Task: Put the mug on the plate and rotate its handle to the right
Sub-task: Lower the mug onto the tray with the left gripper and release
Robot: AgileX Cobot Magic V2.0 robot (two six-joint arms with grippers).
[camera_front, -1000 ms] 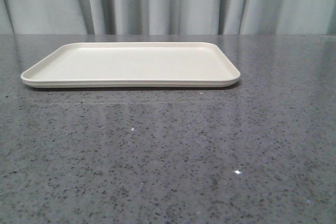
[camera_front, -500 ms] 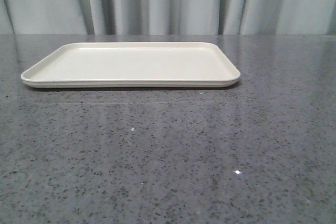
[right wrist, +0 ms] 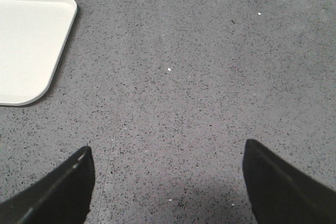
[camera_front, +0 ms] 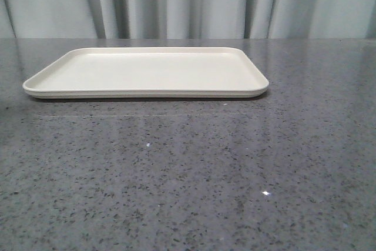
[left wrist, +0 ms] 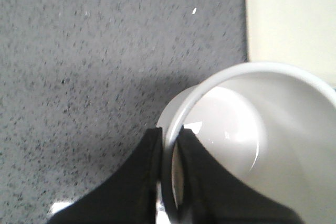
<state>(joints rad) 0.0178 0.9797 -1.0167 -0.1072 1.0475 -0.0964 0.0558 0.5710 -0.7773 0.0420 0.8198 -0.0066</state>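
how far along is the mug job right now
Early. Done: the left tool has clamped the mug's rim, one finger inside and one outside. In hand: the mug is beside the plate in the left wrist view, not on it; the front view shows the plate bare. Left: set it down and turn the handle right. The right tool is open over bare table.

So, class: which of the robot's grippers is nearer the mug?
Left. The left gripper pinches the mug by its rim; the right gripper hangs open over bare table, no mug in view.
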